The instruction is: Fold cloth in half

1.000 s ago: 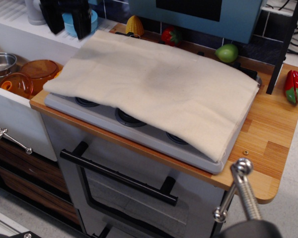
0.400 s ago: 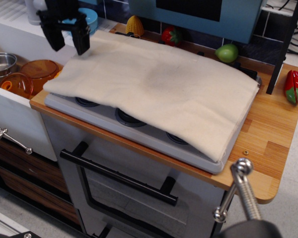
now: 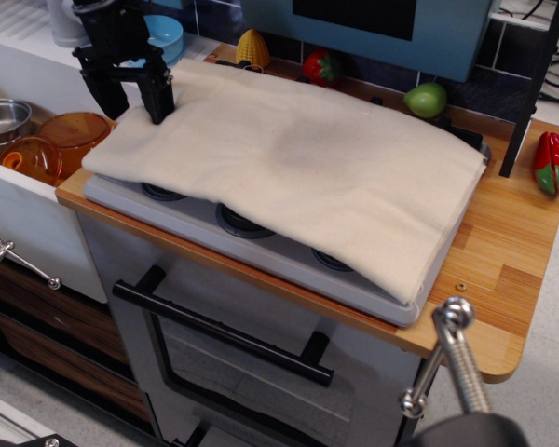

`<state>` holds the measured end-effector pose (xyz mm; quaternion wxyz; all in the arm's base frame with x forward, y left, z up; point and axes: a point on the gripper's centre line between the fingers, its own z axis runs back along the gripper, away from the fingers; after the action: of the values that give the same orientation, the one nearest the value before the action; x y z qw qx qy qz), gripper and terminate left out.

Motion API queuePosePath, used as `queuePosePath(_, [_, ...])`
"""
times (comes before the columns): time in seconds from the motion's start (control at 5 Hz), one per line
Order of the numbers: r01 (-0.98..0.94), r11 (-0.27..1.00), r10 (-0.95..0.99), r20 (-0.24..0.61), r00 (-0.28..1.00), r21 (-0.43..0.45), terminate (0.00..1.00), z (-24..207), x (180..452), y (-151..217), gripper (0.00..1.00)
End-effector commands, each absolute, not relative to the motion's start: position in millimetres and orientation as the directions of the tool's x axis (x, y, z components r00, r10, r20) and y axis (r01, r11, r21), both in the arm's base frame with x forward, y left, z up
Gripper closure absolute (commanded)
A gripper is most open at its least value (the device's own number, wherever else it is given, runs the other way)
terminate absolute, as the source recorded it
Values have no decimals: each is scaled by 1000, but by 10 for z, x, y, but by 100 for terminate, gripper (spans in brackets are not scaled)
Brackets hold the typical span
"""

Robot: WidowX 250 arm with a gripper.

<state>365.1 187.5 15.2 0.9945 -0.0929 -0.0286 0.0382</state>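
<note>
The cloth (image 3: 289, 168) lies spread over the stovetop (image 3: 252, 244), covering most of it, with only the front strip and three burners showing below its near edge. It is cream, softly wrinkled, with a faint grey smudge near its middle. The middle of its left edge sits directly under the jaws, and the rest of the sheet stretches away from them toward the right and the front, ending in a drooping corner at the stovetop's front right.

The gripper (image 3: 130, 96) is black and hangs over the middle of that edge with its jaws spread wide apart, one finger on each side of the cloth's left edge. The right-hand fingertip (image 3: 158, 112) looks to be touching or just above the fabric; the other hangs just off the edge over the counter's end. Nothing is held between them.

Just beyond the jaws, behind the gripper, is a blue bowl (image 3: 163, 35), partly hidden by the arm. Below and to the left of the jaws, in the sink, sit two orange lids (image 3: 61, 140) and a steel pot (image 3: 2, 121). To the right of the jaws, along the back of the counter, stand a yellow corn cob (image 3: 252, 47), a strawberry (image 3: 322, 67) and a green fruit (image 3: 426, 99), all near the cloth's far edge. Well away from the jaws, at the far right of the wooden counter (image 3: 503, 251), lies a red pepper (image 3: 552, 163). Below the stovetop, far under the jaws, the oven door carries a black handle (image 3: 219, 326).
</note>
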Motion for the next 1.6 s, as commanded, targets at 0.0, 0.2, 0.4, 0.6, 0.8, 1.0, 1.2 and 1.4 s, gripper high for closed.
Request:
queuePosePath(0.0, [-69,978,88,90,992,-199,0,152,3692,1798,100])
queuePosePath(0.2, [-94,973,115,93,989,-210,0,246,3717,1744,100])
queuePosePath(0.4, [-133,968,155,95,983,-212,0,434,3773,1729,100])
queuePosePath(0.6, [-132,965,154,84,985,-227,0,631,3818,1657,100])
queuePosePath(0.8, [-117,959,145,90,985,-259,0,888,3855,1481,100])
queuePosePath(1.0, [-91,950,124,97,987,-297,0,1167,3864,1145,100])
queuePosePath(1.2, [-58,947,97,110,989,-315,0,1357,3813,759,100])
queuePosePath(1.4, [-41,938,65,57,996,-345,0,1503,3754,340,100])
